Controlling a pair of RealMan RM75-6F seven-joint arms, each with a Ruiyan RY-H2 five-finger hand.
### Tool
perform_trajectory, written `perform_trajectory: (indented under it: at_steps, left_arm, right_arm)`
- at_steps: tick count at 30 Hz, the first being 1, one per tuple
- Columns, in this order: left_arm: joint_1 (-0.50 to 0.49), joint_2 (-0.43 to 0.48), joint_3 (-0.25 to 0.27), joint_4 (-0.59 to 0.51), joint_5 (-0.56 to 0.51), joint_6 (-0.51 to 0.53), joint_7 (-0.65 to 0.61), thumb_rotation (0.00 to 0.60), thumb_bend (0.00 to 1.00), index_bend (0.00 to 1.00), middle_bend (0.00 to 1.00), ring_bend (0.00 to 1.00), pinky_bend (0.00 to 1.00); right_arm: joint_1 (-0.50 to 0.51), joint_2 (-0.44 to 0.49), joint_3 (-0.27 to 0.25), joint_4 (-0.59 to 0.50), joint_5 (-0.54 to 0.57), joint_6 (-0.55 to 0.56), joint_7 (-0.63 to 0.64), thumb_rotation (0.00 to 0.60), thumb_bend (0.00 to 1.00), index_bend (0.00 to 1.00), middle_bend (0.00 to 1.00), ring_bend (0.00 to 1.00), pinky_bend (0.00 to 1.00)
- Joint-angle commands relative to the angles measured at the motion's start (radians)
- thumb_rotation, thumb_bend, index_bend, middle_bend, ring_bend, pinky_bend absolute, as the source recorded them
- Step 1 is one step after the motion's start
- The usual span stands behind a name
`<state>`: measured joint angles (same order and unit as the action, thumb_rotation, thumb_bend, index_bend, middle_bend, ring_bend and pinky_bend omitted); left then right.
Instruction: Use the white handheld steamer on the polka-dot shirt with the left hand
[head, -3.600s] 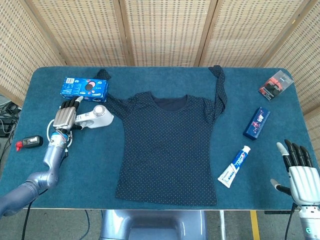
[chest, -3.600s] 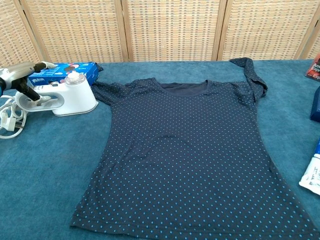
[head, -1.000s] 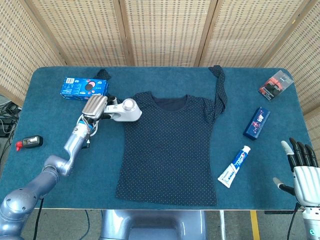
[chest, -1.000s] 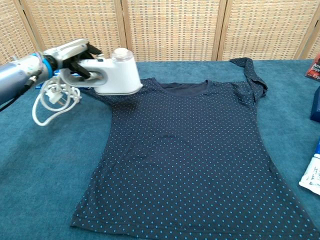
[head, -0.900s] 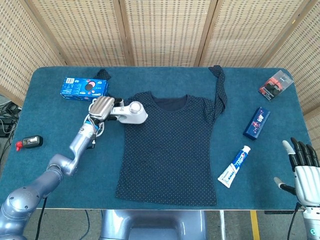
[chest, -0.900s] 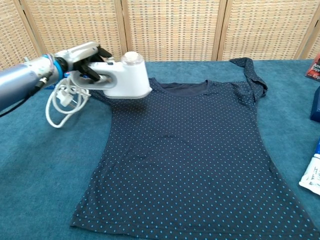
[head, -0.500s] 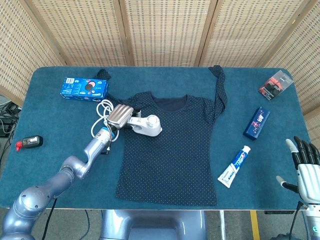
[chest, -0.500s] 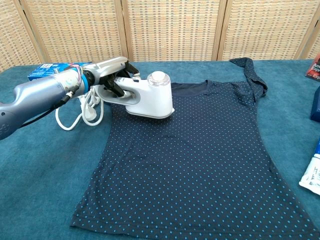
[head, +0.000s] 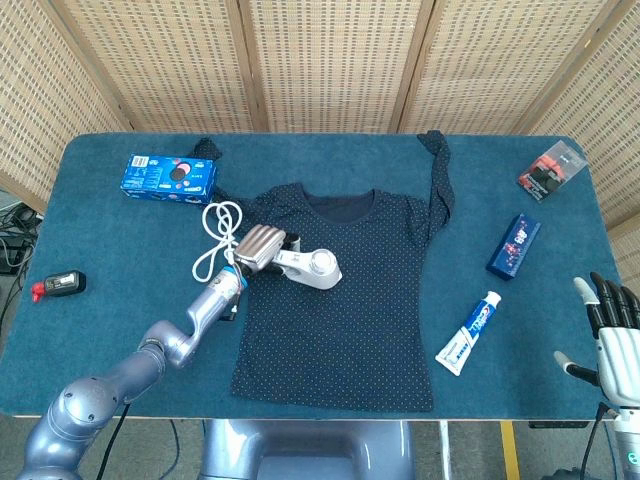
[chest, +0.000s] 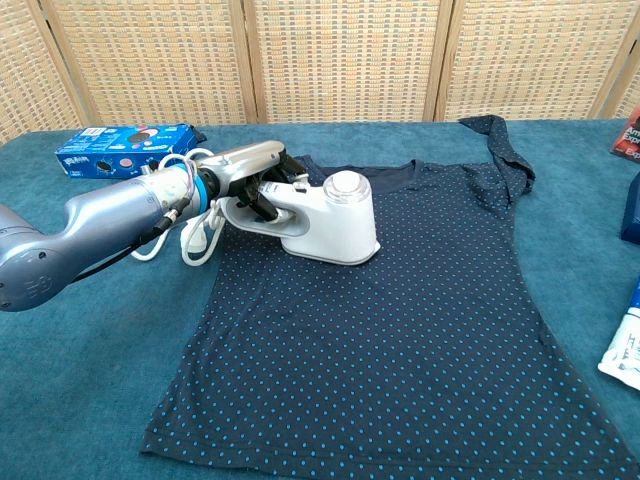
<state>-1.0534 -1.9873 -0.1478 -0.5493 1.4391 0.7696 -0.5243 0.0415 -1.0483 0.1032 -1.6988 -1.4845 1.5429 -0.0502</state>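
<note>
A small black and red device (head: 62, 284) is seen far left of the navy polka-dot cotton shirt (head: 350, 310), with a blue cardboard biscuit box (head: 168, 175) nearer its left sleeve. A looped white cord (head: 216, 235) is trailed beside the metallic left hand (head: 257, 245), by which the handle of the smooth white plastic handheld steamer (chest: 330, 222) is gripped; the steamer is set on the shirt's upper left chest. Right of the shirt, a toothpaste tube (head: 468, 333) and a blue box (head: 514, 245) are laid. The right hand (head: 613, 340) is held spread.
</note>
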Motion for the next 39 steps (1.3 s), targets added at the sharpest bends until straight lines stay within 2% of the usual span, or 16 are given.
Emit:
perform_trajectory:
  at_steps: [1,5,10,29,39]
  left_arm:
    - [-0.004,-0.003,0.007,-0.007,0.007,-0.005,-0.002,0.600,0.68,0.93,0.76,0.72,0.81]
    - [-0.013,0.004,0.013,-0.034,0.017,-0.008,-0.003,0.600,0.67,0.93,0.76,0.72,0.81]
    - [-0.032,0.042,0.024,-0.120,0.024,-0.055,0.023,0.600,0.67,0.93,0.76,0.72,0.81]
    - [-0.076,0.114,0.047,-0.428,0.064,-0.078,0.221,0.600,0.67,0.93,0.76,0.72,0.81]
    - [-0.078,0.095,0.060,-0.444,0.069,-0.073,0.307,0.600,0.67,0.93,0.76,0.72,0.81]
  right_arm:
    - [-0.001,0.002,0.000,0.000,0.000,0.001,0.004,0.600,0.00,0.00,0.00,0.00,0.00]
    - [-0.002,0.005,0.001,-0.001,-0.002,0.004,0.011,0.600,0.00,0.00,0.00,0.00,0.00]
    - [-0.003,0.007,0.000,-0.002,-0.004,0.006,0.016,0.600,0.00,0.00,0.00,0.00,0.00]
    - [-0.004,0.011,-0.004,-0.003,-0.011,0.008,0.023,0.600,0.00,0.00,0.00,0.00,0.00]
    - [-0.007,0.014,-0.006,-0.006,-0.018,0.015,0.028,0.600,0.00,0.00,0.00,0.00,0.00]
